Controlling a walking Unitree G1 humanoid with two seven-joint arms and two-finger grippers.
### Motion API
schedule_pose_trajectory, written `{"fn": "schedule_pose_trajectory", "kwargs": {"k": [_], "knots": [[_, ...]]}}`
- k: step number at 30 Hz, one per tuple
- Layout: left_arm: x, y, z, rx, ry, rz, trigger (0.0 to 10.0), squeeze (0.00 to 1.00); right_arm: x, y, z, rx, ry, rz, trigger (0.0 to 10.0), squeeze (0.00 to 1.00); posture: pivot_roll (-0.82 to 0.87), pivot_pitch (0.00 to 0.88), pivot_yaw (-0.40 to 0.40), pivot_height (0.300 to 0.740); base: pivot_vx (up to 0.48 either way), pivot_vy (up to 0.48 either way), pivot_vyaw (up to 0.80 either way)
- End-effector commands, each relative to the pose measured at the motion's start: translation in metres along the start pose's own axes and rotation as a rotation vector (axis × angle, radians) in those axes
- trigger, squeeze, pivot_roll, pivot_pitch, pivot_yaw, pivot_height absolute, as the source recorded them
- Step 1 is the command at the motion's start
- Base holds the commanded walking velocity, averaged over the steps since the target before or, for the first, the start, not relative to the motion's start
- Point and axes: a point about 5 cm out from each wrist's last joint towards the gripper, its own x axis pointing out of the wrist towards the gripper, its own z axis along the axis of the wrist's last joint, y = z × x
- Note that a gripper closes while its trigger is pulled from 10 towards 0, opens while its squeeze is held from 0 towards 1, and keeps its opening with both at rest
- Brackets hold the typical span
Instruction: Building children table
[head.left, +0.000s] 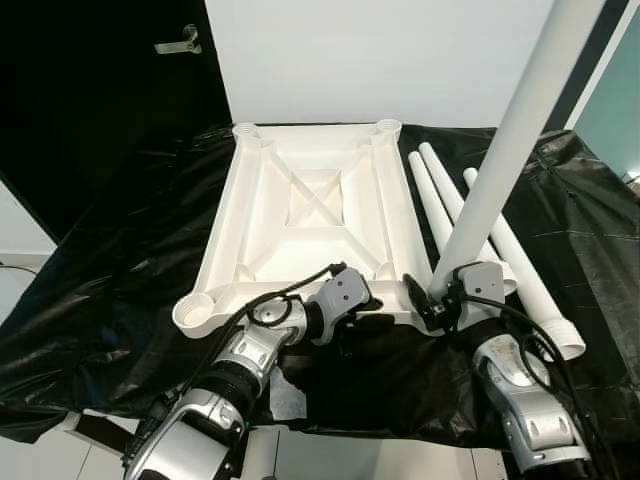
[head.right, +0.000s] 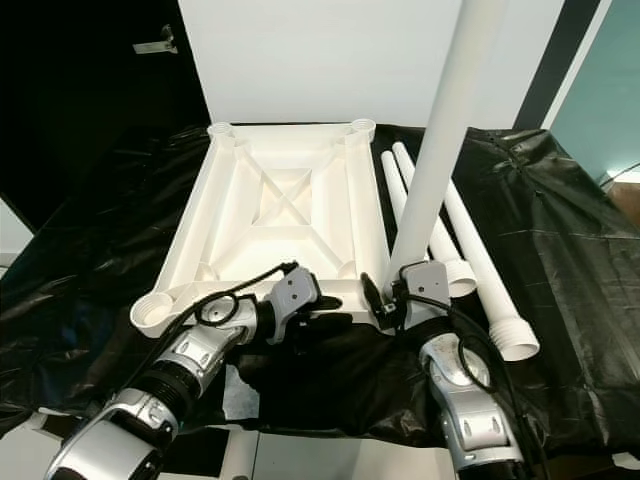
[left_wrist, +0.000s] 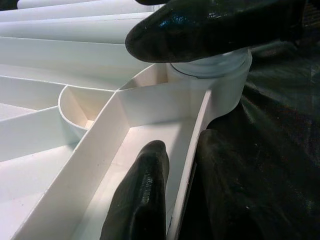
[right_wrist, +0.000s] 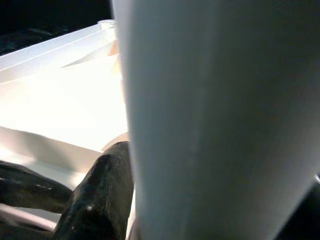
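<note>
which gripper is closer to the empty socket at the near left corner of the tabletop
Left. The left gripper clamps the tabletop's near rim, partway along from that socket. The right gripper holds the upright leg at the opposite near corner.

We reach both silver arms forward and inward, wrists bent toward each other. Our left gripper pinches a thin white wall between its two black fingers, one on each side. Our right gripper is clamped around the base of an upright white tube.
</note>
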Motion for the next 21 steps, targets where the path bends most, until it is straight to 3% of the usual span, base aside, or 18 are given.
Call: {"fn": "schedule_pose_trajectory", "kwargs": {"k": [1,4,5,6,10,14,19,21], "knots": [[-0.005,-0.021,-0.039,-0.094,0.149,-0.098,10.0,0.0,0.001,0.001,0.002,-0.014,-0.017,0.045,10.0,0.0,-0.04,0.015,0.032,0.74,0.0,0.0,0.0],[-0.009,-0.021,-0.04,-0.092,0.158,-0.095,10.0,0.0,0.001,0.002,0.005,-0.05,-0.031,0.134,10.0,0.0,-0.02,0.022,0.026,0.74,0.0,0.0,0.0],[-0.01,-0.02,-0.04,-0.093,0.157,-0.091,10.0,0.0,0.001,0.002,0.005,-0.053,-0.029,0.167,5.6,0.0,-0.02,0.022,0.026,0.74,0.0,0.0,0.0],[-0.01,-0.02,-0.04,-0.094,0.157,-0.087,10.0,0.0,0.0,0.002,0.005,-0.039,-0.022,0.199,0.0,0.0,0.01,0.019,0.016,0.74,0.0,0.0,0.0],[-0.011,-0.02,-0.04,-0.095,0.155,-0.086,10.0,0.0,-0.003,0.005,0.0,-0.023,0.002,0.257,0.0,0.0,0.01,0.018,0.01,0.74,0.0,0.0,0.0],[-0.012,-0.02,-0.042,-0.103,0.159,-0.074,10.0,0.0,-0.001,0.008,-0.002,0.035,0.01,0.224,0.0,0.0,0.0,0.02,0.01,0.74,0.0,0.0,0.0],[-0.013,-0.022,-0.043,-0.098,0.163,-0.088,10.0,0.0,0.004,0.016,-0.012,0.139,0.036,0.1,0.0,0.0,0.0,0.016,0.02,0.74,0.0,0.0,0.0],[-0.013,-0.019,-0.041,-0.095,0.162,-0.083,10.0,0.0,0.003,0.012,-0.017,0.174,0.049,-0.052,0.0,0.0,0.01,0.013,0.022,0.74,0.0,0.0,0.0]]}}
